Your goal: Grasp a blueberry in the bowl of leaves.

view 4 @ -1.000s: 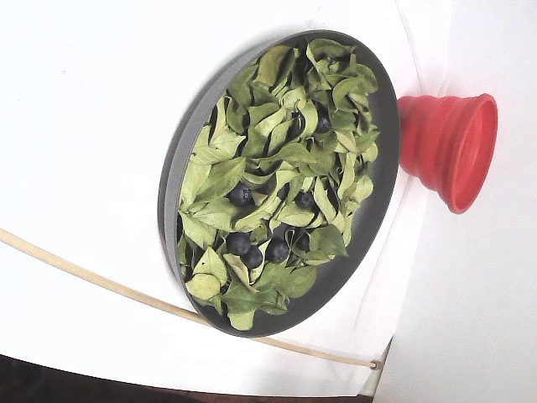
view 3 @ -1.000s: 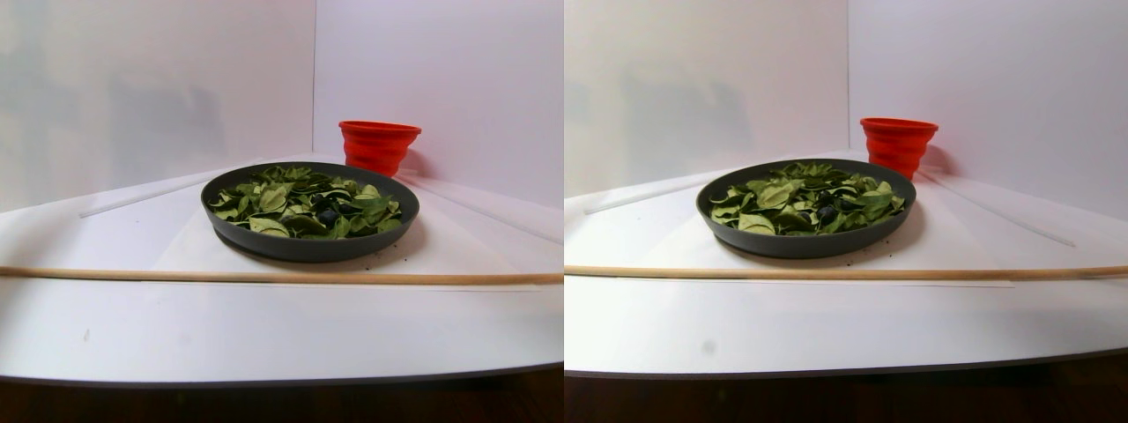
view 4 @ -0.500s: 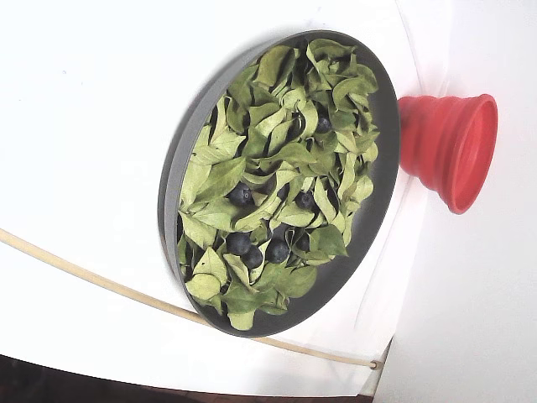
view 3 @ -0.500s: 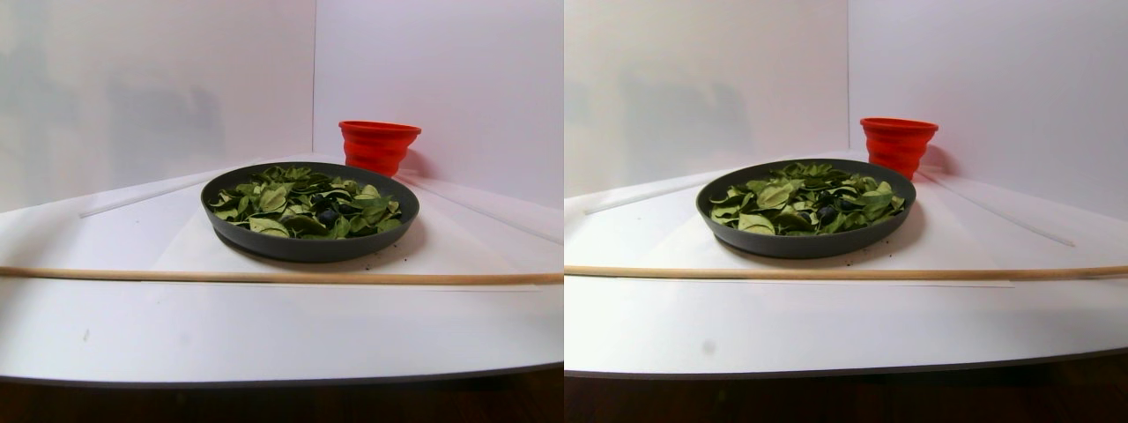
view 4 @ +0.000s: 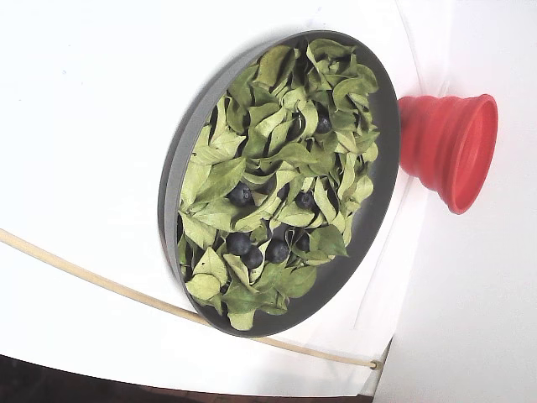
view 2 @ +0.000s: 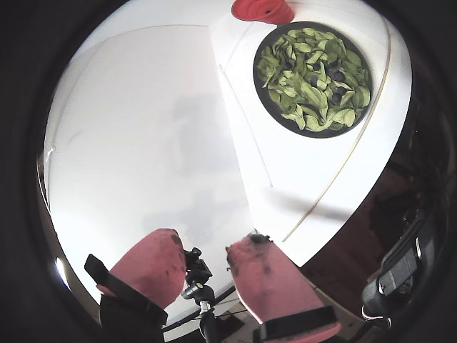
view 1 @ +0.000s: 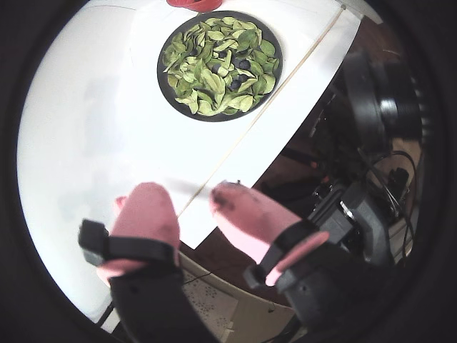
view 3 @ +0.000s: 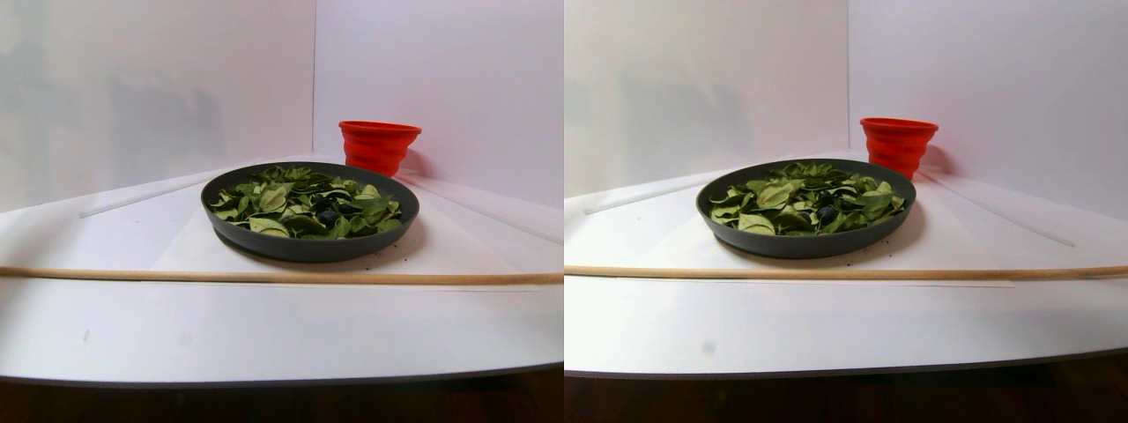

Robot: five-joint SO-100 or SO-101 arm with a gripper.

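In a wrist view your gripper [view 1: 193, 204] hangs spread and empty, pink fingertips [view 1: 146, 207] well short of the bowl [view 1: 166, 51] of leaves [view 1: 214, 78] on the white table [view 1: 93, 128]. In the other wrist view a red cup [view 2: 262, 10] sits just beside the bowl. In the stereo pair a wooden rod [view 3: 264, 277] lies before the bowl. In the fixed view, blueberries [view 4: 239, 243] sit among the leaves.

Blueberries [view 4: 240, 195] among leaves [view 4: 222, 178] in bowl [view 4: 382, 180]
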